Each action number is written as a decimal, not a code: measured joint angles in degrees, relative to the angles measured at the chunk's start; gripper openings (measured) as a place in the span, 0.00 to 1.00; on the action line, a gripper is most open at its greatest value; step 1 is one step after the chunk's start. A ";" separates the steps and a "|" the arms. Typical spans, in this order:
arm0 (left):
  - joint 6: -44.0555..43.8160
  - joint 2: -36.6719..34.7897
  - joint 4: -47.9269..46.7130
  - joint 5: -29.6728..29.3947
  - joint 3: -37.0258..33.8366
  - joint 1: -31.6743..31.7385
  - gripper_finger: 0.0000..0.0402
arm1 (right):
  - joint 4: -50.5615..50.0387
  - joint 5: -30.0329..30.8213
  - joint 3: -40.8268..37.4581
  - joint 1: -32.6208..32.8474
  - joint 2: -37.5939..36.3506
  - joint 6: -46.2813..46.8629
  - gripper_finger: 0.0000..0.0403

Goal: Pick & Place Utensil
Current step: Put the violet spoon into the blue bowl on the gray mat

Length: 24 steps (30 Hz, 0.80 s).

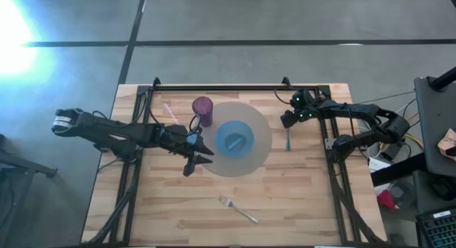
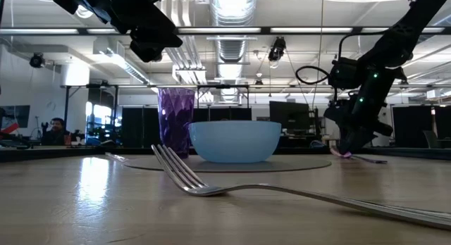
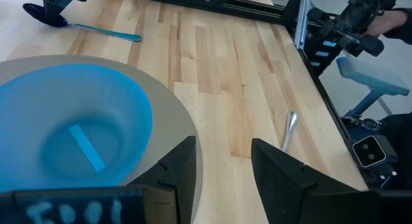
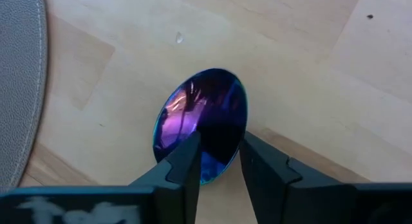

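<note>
The iridescent blue-purple spoon [image 4: 201,124] lies flat on the wooden table [image 1: 299,198], just right of the round grey placemat [image 1: 261,150], its bowl toward the table's back edge and its teal handle running toward the front. The right gripper [image 4: 217,161] is down over the spoon's bowl with its fingers [image 4: 183,161] narrowly parted — the bowl's near edge sits in the gap between them, but they do not look closed on it, and the spoon seems flat on the wood. The pick appears only just begun: the closing, the lift and the placing are all left to do.

On the placemat stands a light blue bowl [image 1: 234,137], with a purple tumbler [image 1: 203,109] at the mat's back-left edge. The left gripper [image 1: 203,157] hangs above the mat's left side, open and empty. A metal fork [image 1: 239,208] lies untouched near the table's front, well apart from both arms.
</note>
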 joint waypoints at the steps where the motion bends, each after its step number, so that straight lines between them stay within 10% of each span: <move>1: -0.07 0.00 0.00 0.01 0.00 -0.01 0.35 | 0.00 -0.04 0.00 0.00 0.00 0.00 0.24; 24: -0.40 0.00 -0.07 0.02 0.00 -0.03 0.35 | 0.56 -0.57 0.20 -0.02 -0.26 0.41 0.02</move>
